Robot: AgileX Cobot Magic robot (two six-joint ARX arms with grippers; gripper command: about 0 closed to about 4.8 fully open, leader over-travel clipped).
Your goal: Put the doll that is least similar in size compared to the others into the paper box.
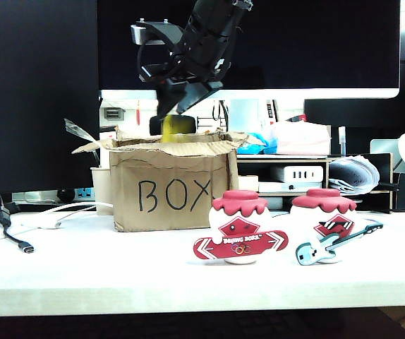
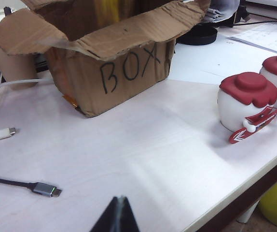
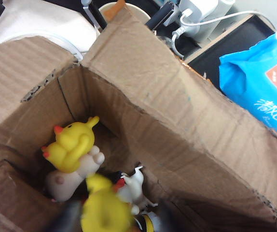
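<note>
Up front on the table, two red-capped white dolls: one with a snowboard, one with a blue guitar, clear of the action. Loose cables trail off left. The left gripper sits low over bare tabletop, its fingers together at the tip, nothing in them. Behind, the paper box, flaps ragged. Right gripper hangs above its open top with the doll, a yellow blur, below the opening fingers, let go and dropping in. Inside lie a yellow duck toy and other small figures.
</note>
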